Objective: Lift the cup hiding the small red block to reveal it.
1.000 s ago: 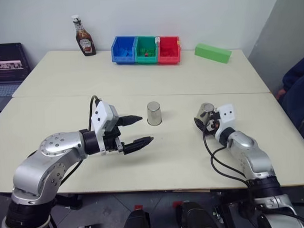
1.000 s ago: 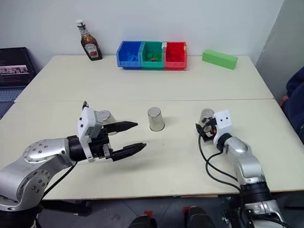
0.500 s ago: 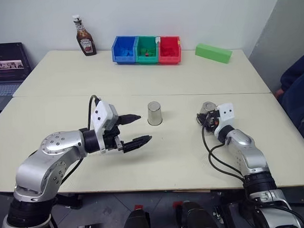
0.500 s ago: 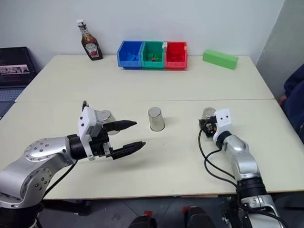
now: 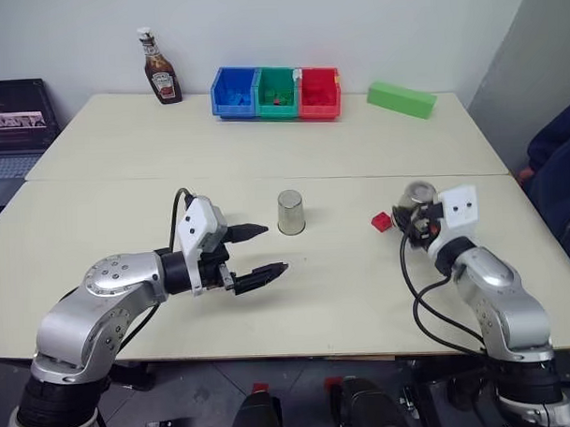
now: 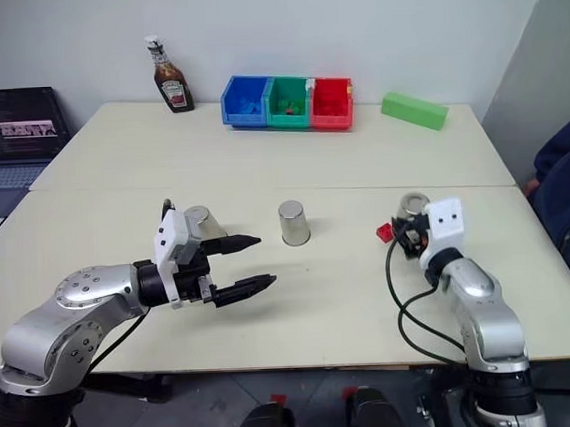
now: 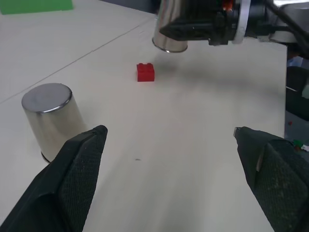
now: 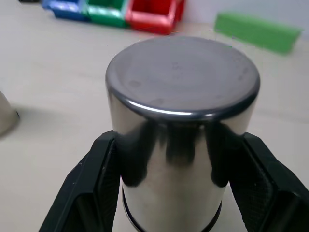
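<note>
Silver cup (image 5: 417, 194) held raised, inverted, beside uncovered small red block (image 5: 382, 221).

Cup position: my right tool (image 5: 418, 220) has raised the cup (image 5: 416, 196) clear of the tabletop (image 5: 343, 277); a second ago the cup stood low against the surface.
Cup location: the lifted cup now sits further to my right than it did a second ago.
Grip: my right tool's fingers (image 8: 94, 186), previously spread around the cup, are now clamped on its sides.
Small red block: the small red block (image 5: 382, 221), hidden a second ago, now lies bare on the tabletop, just to the left of the raised cup.
</note>
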Controlling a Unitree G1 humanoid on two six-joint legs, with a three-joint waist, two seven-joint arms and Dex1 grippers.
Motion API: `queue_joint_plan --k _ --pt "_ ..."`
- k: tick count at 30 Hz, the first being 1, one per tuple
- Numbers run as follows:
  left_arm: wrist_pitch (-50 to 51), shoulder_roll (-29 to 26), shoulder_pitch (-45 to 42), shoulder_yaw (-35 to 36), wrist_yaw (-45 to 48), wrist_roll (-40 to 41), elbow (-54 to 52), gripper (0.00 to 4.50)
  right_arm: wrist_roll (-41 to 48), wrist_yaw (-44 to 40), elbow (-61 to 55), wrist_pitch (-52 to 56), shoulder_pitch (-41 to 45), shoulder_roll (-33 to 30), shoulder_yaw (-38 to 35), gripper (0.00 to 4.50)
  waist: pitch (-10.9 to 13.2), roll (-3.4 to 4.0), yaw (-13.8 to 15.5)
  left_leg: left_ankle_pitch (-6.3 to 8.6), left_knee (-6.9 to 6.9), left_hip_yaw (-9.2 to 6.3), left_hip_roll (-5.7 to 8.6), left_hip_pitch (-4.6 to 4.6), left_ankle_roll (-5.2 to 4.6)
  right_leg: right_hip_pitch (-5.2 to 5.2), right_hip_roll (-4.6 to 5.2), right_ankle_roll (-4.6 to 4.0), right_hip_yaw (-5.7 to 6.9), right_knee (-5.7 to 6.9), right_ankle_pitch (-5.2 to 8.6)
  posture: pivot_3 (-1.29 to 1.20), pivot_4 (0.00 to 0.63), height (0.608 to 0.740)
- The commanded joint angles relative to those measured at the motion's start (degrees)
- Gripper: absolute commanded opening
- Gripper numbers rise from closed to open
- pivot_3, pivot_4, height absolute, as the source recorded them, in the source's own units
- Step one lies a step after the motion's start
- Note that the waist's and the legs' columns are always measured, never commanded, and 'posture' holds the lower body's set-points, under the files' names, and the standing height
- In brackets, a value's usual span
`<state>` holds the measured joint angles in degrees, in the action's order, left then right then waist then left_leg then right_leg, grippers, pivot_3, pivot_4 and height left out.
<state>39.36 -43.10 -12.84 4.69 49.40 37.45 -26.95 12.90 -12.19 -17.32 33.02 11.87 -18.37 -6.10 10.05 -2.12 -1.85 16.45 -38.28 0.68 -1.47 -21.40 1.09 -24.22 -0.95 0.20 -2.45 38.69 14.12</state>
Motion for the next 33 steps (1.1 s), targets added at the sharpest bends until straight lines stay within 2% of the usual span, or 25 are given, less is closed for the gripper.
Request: queue_joint_plan --k 1,9,11,12,16,17,19,23,26,28,31,33 --pt "-0.60 -0.23 -0.82 0.19 0.48 0.60 -1.74 4.50 0.16 1.71 1.50 -1.86 1.03 1.97 -1.81 2.74 0.00 0.00 -0.20 0.00 0.00 0.05 -0.01 0.06 0.00 0.01 -0.01 0.00 -0.04 0.02 0.00 0.00 0.150 0.740" --pt "-0.66 -0.59 -1.66 -0.18 0.97 0.38 -1.48 4.50 -0.43 2.49 7.67 -2.52 1.18 5.37 -1.06 2.74 0.00 0.00 -0.14 0.00 0.16 0.07 -0.04 0.20 0.00 0.05 -0.07 -0.08 -0.06 0.04 0.05 0.00 0.150 0.740" --pt "-0.67 -0.67 -1.66 -0.03 1.00 0.34 -1.54 4.50 -0.27 2.61 6.93 -1.59 0.42 5.61 -0.88 3.45 0.00 0.01 -0.12 0.00 0.16 0.07 -0.03 0.18 0.00 0.05 -0.06 -0.08 -0.06 0.00 0.05 0.00 0.150 0.740" --pt "-0.69 -0.68 -1.69 0.00 1.05 0.29 -1.48 4.50 -0.28 2.50 6.62 -1.30 0.14 5.56 -0.64 3.55 0.00 0.00 -0.12 0.00 0.16 0.08 -0.03 0.18 0.00 0.06 -0.06 -0.07 -0.07 -0.01 0.05 0.00 0.150 0.740" --pt "-0.63 -0.68 -1.52 0.19 1.10 0.30 -1.66 4.50 -0.46 2.28 5.15 -0.85 -0.78 5.37 -0.29 4.46 0.00 0.01 -0.08 0.00 0.17 0.07 -0.03 0.18 0.00 0.05 -0.05 -0.07 -0.06 -0.02 0.05 0.00 0.150 0.740" --pt "-0.62 -0.68 -1.41 0.27 1.09 0.32 -1.77 4.50 -0.69 2.30 4.43 -0.81 -0.98 5.03 -0.31 4.46 0.00 0.01 -0.08 0.00 0.17 0.07 -0.04 0.18 0.00 0.05 -0.05 -0.07 -0.06 -0.02 0.05 0.00 0.150 0.740" --pt "-0.51 -0.64 -1.01 0.56 0.90 0.40 -1.81 4.50 -1.25 1.26 0.83 0.11 -2.18 2.66 -0.30 4.46 0.01 0.02 -0.08 0.00 0.17 0.07 -0.04 0.18 0.00 0.05 -0.05 -0.07 -0.06 -0.01 0.05 0.00 0.150 0.740" --pt "-0.02 -1.71 -0.72 1.17 1.19 0.30 -1.25 4.50 2.13 -3.27 -9.78 9.39 -5.58 -5.59 -3.06 4.46 0.05 0.08 0.00 0.00 0.18 0.06 -0.01 0.15 0.00 0.05 -0.04 -0.07 -0.05 -0.06 0.05 0.00 0.150 0.740" --pt "1.62 -3.88 -0.48 2.29 1.73 0.75 -0.89 4.50 9.11 -8.36 -16.55 18.61 -6.10 -11.97 -7.52 4.46 0.05 0.07 0.01 0.00 0.19 0.02 -0.02 0.12 0.00 0.06 -0.03 -0.06 -0.01 -0.11 0.06 0.00 0.150 0.740" --pt "3.58 -5.47 -0.41 3.82 1.02 1.48 -0.52 4.50 16.77 -13.68 -19.70 25.95 -5.81 -16.78 -11.39 4.46 0.05 0.06 -0.06 0.00 0.19 0.00 -0.03 0.15 0.00 0.07 -0.04 -0.06 0.00 -0.11 0.06 0.00 0.150 0.740" --pt "5.77 -7.25 -0.27 6.57 0.38 2.58 -0.08 4.50 24.83 -19.73 -19.92 31.94 -4.22 -22.56 -15.71 4.46 0.08 0.06 -0.14 0.00 0.21 0.01 -0.07 0.21 -0.01 0.09 -0.07 -0.06 0.02 -0.10 0.06 0.00 0.150 0.740" --pt "6.91 -7.86 -0.47 8.13 0.07 3.34 0.41 4.50 27.00 -21.13 -18.01 33.13 -2.64 -24.64 -16.89 4.46 0.07 0.03 -0.14 0.00 0.21 0.01 -0.10 0.24 -0.01 0.11 -0.11 -0.06 0.02 -0.11 0.06 0.00 0.150 0.740"
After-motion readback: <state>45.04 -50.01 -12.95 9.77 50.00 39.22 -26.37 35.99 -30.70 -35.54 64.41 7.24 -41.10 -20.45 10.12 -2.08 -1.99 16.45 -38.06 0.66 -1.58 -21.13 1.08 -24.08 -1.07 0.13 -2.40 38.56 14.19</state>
